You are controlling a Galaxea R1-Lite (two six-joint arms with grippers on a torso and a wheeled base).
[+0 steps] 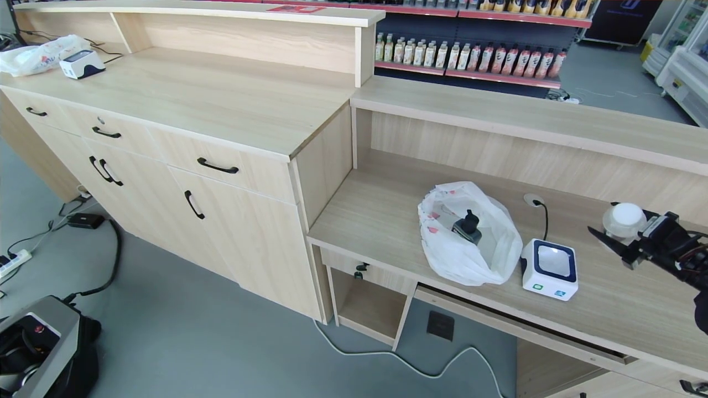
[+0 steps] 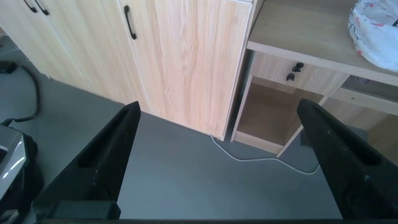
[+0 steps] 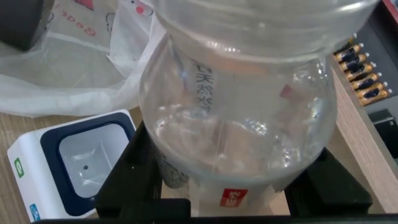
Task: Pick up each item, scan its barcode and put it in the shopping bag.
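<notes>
Right wrist view: clear bottle [image 3: 236, 124] clamped between the right jaws; left jaws spread wide.

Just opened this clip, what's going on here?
The right pincer grips a clear container with a white cap above the desk, beside the white scanner and not yet over it. The shopping bag lies open next to the scanner with a black item already inside. The left pincer hangs open over the floor, holding nothing.
</notes>
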